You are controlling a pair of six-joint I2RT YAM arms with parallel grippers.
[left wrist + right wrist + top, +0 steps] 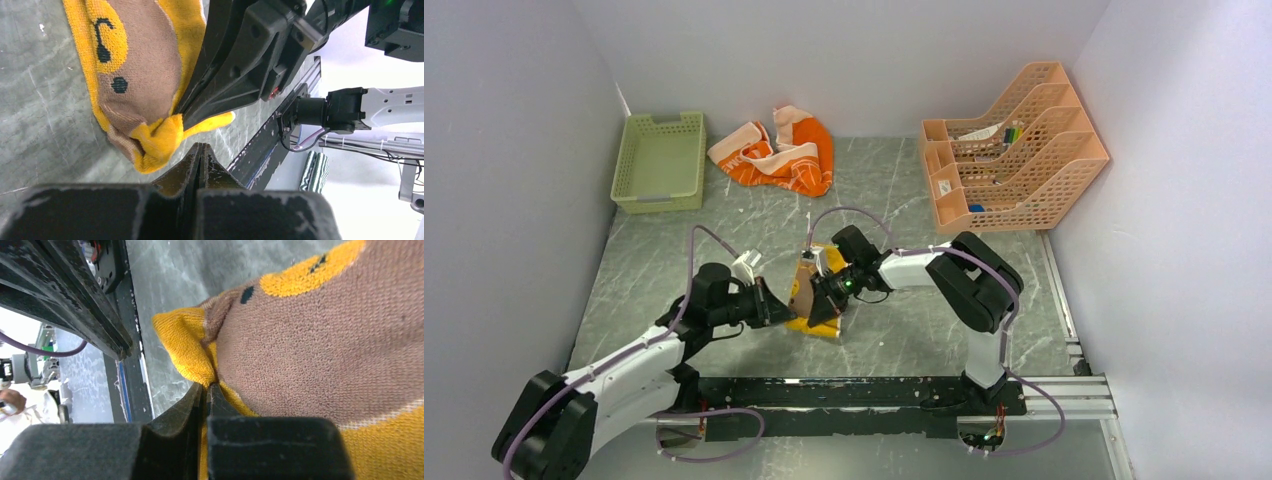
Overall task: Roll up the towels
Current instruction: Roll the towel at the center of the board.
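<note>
We had the yellow towel [135,75] in the middle of the counter [904,335], between the two arms. The right gripper [206,388] had its jaws clamped on a bunched corner. The left gripper [200,149] sat just beside that corner, jaws together on nothing. To roll tidily, we judged it should open and take the neighbouring edge, then both should turn evenly. The orange towel [779,150] lay crumpled at the back.
</note>
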